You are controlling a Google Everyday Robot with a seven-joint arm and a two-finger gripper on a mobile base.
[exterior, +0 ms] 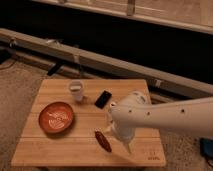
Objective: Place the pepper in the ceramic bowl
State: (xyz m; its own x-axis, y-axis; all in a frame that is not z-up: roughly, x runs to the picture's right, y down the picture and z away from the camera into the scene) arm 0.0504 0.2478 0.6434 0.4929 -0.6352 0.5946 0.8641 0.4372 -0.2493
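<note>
Wooden table point(50, 150) stands on speckled carpet point(17, 85), with a long pale rail point(125, 67) running behind it against a dark background; white arm point(170, 116) reaches in from the right edge of the camera view and bends down over the table's front right part; gripper point(119, 140) hangs over the board, fingers spread wide and pointing down, nothing held between them; one light fingertip point(128, 148) points down at the wood, whether it touches cannot be told; pepper point(103, 141), dark red and slender, lies flat on the table near the front edge, set diagonally, just to the left of the gripper; no contact between pepper and gripper; ceramic bowl point(56, 117), orange-red with whitish swirls inside, sits on the left part of the table, apart from the pepper, with nothing in it but its own markings; small white cup point(76, 91) stands upright behind the bowl, towards the back edge; black phone point(103, 99) lies flat, angled, to the right of the cup and just behind the arm's wrist housing.
</note>
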